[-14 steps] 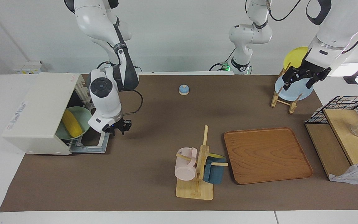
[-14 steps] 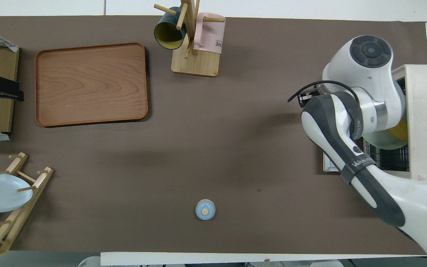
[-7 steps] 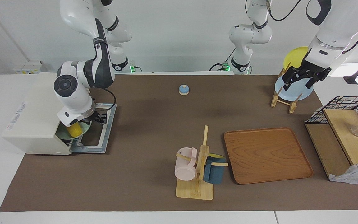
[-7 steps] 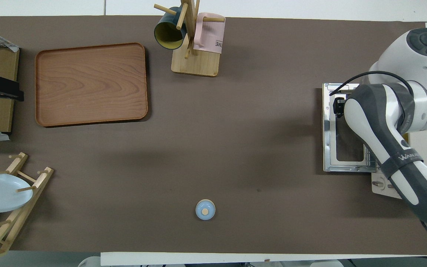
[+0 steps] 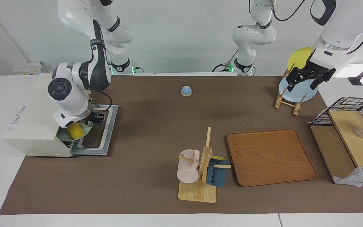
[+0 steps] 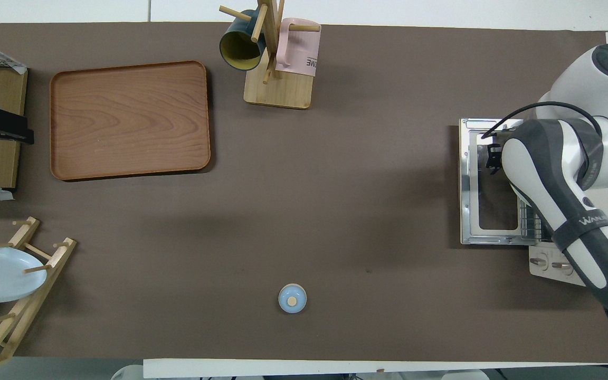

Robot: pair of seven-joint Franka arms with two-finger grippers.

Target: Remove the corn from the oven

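The corn (image 5: 74, 130) lies on a plate (image 5: 85, 132) inside the oven (image 5: 33, 116).

Right arm (image 6: 557, 184) over open oven door (image 6: 473, 184), brown tray (image 6: 130, 120), mug stand (image 6: 277, 89)

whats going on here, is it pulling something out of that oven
Not out yet. The right arm has reached over the open door of the oven, with the right gripper short of the corn. The corn lies on a green plate on the oven's rack, above the dropped-down door. The corn is not gripped yet. The left gripper waits high up by the wooden box.
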